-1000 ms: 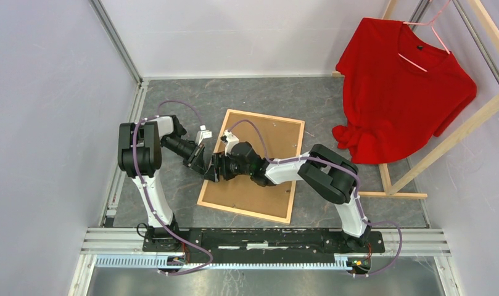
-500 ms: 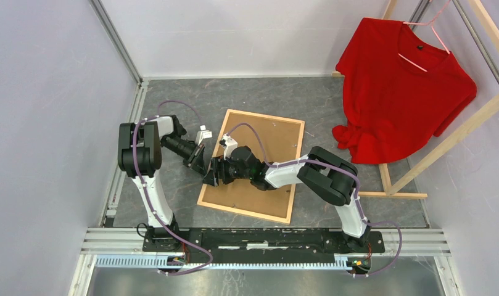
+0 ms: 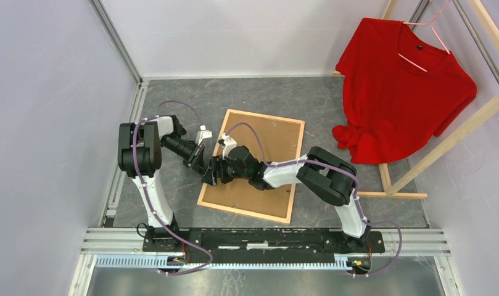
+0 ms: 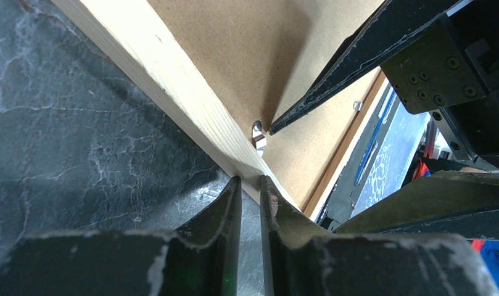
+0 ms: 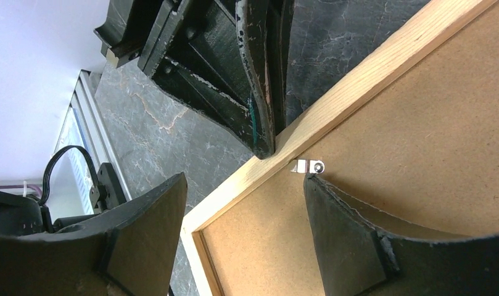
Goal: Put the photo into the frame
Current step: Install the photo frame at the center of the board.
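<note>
The left pincer (image 4: 250,181) is narrowed to a slit with nothing between its fingers, and its tips rest against the outer edge of the frame's (image 3: 263,117) left rail. The right pincer (image 5: 242,184) is spread wide across that same rail. One finger (image 5: 339,228) is over the brown back with its tip just beside a small metal clip (image 5: 309,166). The other finger is out over the grey bench (image 3: 191,98). The frame lies flat on the bench, back side up, at a slight angle. Well apart at far right, a red T-shirt (image 3: 401,86) hangs on a wooden rack (image 3: 456,132).
</note>
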Controlling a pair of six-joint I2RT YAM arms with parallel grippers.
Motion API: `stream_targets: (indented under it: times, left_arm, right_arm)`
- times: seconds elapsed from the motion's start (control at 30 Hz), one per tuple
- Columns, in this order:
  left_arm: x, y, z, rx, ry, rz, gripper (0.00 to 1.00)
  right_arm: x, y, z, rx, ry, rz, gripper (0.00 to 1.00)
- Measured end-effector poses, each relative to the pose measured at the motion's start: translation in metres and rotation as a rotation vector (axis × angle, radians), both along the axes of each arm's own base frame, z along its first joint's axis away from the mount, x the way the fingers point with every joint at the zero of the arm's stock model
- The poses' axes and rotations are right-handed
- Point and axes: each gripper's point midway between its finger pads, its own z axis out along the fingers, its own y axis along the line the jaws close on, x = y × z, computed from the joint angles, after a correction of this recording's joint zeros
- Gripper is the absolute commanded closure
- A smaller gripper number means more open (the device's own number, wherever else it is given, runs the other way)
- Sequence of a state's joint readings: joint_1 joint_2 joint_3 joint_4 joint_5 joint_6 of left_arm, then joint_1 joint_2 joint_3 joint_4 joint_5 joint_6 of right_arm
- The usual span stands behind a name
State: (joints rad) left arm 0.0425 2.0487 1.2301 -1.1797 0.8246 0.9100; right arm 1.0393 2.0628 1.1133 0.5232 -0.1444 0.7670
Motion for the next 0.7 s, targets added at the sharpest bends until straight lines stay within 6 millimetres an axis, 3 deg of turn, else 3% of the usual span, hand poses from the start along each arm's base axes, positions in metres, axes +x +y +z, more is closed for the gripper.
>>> stream_targets:
  times: [0.7]
  left_arm:
    - [-0.0001, -0.0001, 0.0001, -0.001, 0.000, 0.000, 0.79]
  right_arm:
    - [-0.0081, 0.0033, 0.0010, 0.030, 0.032, -0.007, 0.25]
